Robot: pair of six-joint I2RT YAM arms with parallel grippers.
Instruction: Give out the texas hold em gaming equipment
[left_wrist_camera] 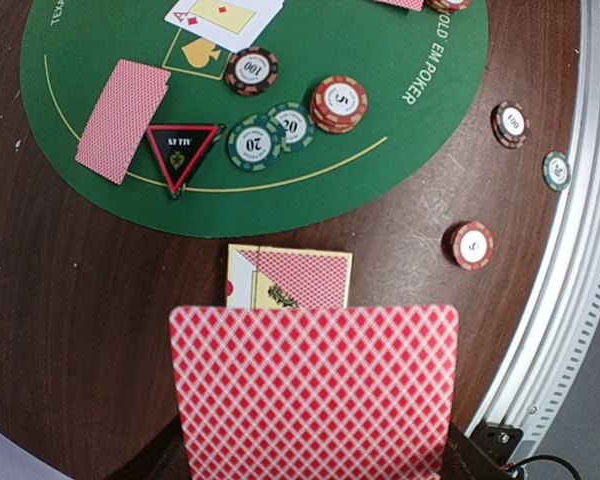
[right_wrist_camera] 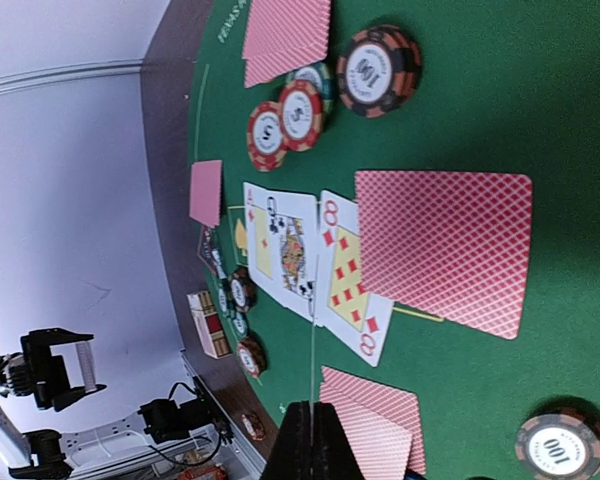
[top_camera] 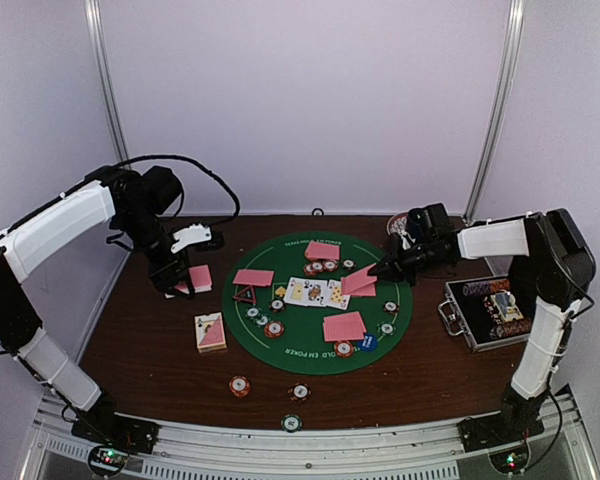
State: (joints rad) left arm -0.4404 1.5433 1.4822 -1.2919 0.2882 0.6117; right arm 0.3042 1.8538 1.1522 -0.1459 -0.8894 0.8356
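Three face-up cards (right_wrist_camera: 285, 250), one triangle marker (left_wrist_camera: 183, 152) (three stray chips (left_wrist_camera: 472, 245)).

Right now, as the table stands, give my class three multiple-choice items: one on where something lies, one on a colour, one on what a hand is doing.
1. Where does the triangle marker lie?
A) in the black case
B) on the round mat, beside a face-down card
C) on bare wood by the card box

2. What colour is the round mat?
A) blue
B) grey
C) green

3. What is the left hand doing?
A) gripping a pink-backed deck of cards
B) open and empty
C) gripping a poker chip

Answers:
1 B: the left wrist view shows the marker on the mat, next to the card.
2 C: the mat is green in every view.
3 A: the deck fills the foreground of the left wrist view, held at its lower edge.
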